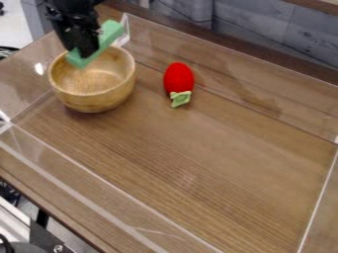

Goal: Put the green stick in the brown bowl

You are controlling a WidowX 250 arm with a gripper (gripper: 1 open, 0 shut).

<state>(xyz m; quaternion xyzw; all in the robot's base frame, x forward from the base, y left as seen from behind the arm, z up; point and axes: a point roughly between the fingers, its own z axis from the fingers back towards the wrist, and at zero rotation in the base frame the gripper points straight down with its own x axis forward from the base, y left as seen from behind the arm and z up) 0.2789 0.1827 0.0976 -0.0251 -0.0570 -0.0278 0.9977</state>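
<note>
The gripper is clamped on the green stick, above the brown bowl's far rim. Released there, the tilted stick may hit the rim and fall onto the bench.

The black gripper hangs over the brown bowl, pointing down, its fingers closed on the green stick, which tilts up to the right above the bowl's far rim. Whether the stick's lower end touches the bowl is hard to tell. A red strawberry toy lies on the wooden tabletop, apart from the bowl.
</note>
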